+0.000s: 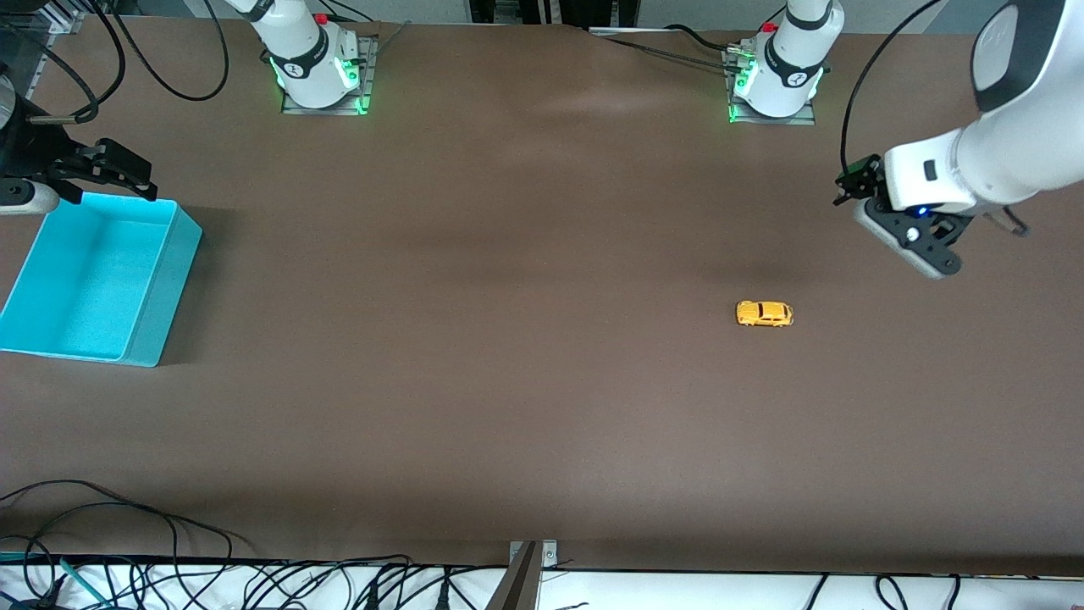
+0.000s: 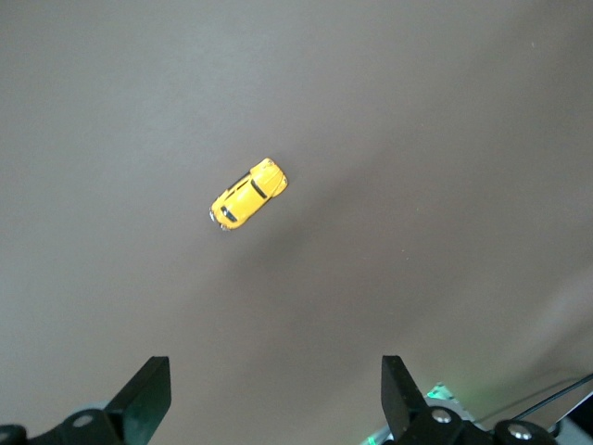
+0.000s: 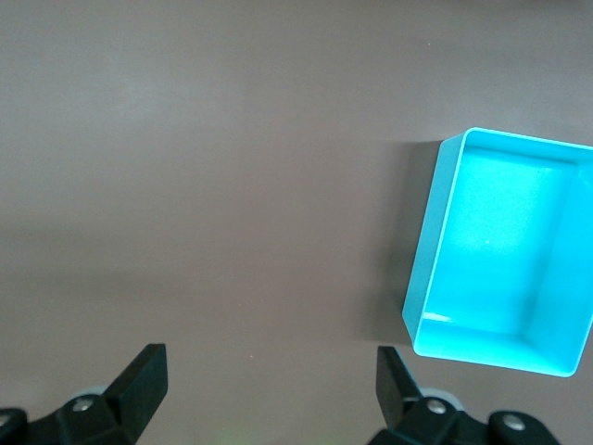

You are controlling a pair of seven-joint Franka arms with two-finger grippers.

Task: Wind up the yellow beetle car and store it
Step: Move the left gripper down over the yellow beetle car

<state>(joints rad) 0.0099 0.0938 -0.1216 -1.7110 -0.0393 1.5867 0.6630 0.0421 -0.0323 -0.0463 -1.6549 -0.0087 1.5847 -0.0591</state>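
The yellow beetle car (image 1: 764, 313) (image 2: 247, 193) rests on its wheels on the brown table, toward the left arm's end. My left gripper (image 1: 927, 254) (image 2: 275, 389) hangs in the air beside it, closer to that end of the table, open and holding nothing. The car lies well clear of the fingertips (image 2: 148, 389). My right gripper (image 1: 118, 174) (image 3: 271, 385) hovers at the right arm's end by the teal bin's corner that lies farthest from the front camera, open with only bare table between its fingers (image 3: 144, 380).
An open, empty teal bin (image 1: 161, 288) (image 3: 422, 269) stands at the right arm's end of the table. Cables (image 1: 127, 517) trail along the table edge nearest the front camera. The two arm bases (image 1: 318, 68) (image 1: 779, 76) stand along the edge farthest from it.
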